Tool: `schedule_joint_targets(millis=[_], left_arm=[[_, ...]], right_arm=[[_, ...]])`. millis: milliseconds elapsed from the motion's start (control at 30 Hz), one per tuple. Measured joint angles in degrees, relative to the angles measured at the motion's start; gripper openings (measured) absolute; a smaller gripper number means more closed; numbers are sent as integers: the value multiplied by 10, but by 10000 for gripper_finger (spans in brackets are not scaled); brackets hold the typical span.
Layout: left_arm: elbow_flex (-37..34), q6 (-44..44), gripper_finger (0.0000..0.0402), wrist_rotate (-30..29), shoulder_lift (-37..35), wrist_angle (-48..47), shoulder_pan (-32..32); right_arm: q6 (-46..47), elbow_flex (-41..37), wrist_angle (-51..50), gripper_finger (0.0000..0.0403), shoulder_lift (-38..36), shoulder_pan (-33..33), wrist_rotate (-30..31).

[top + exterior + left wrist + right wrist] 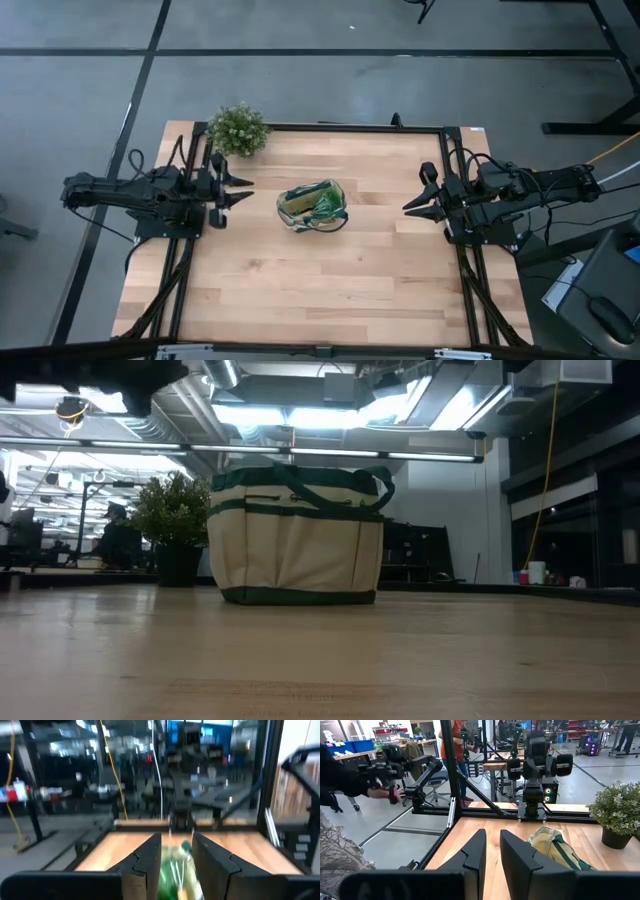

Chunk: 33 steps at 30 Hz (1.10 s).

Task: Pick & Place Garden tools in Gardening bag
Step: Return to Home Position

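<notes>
high view: the gardening bag [313, 206] sits mid-table [300, 290], the left gripper [246, 189] and right gripper [410, 204] well apart on either side. low view: the bag is upright beside a potted plant [175, 510]. wrist views: both grippers' fingers are slightly parted, holding nothing.

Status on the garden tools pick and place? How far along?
Looks done: no tools lie loose on the table. The gardening bag stands mid-table with green items showing inside. In hand: nothing. The left claw and right claw are open and empty at their own sides. Left: apparently only parking the arms.
</notes>
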Motion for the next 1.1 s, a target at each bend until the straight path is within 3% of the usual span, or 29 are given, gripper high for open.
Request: schedule_joint_targets(millis=[167,333,600,867,1100], left_arm=[[-120,-29,105,0,1,180,0],[-192,-35,103,-8,-1,329,0],[-194,8,103,-77,-31,312,0],[-194,-62,104,10,-79,150,0],[-194,-53,103,17,-110,115,0]], right_arm=[[0,0,0,60,0,0,0],[0,0,0,60,0,0,0],[0,0,0,60,0,0,0],[0,0,0,60,0,0,0],[0,0,0,60,0,0,0]])
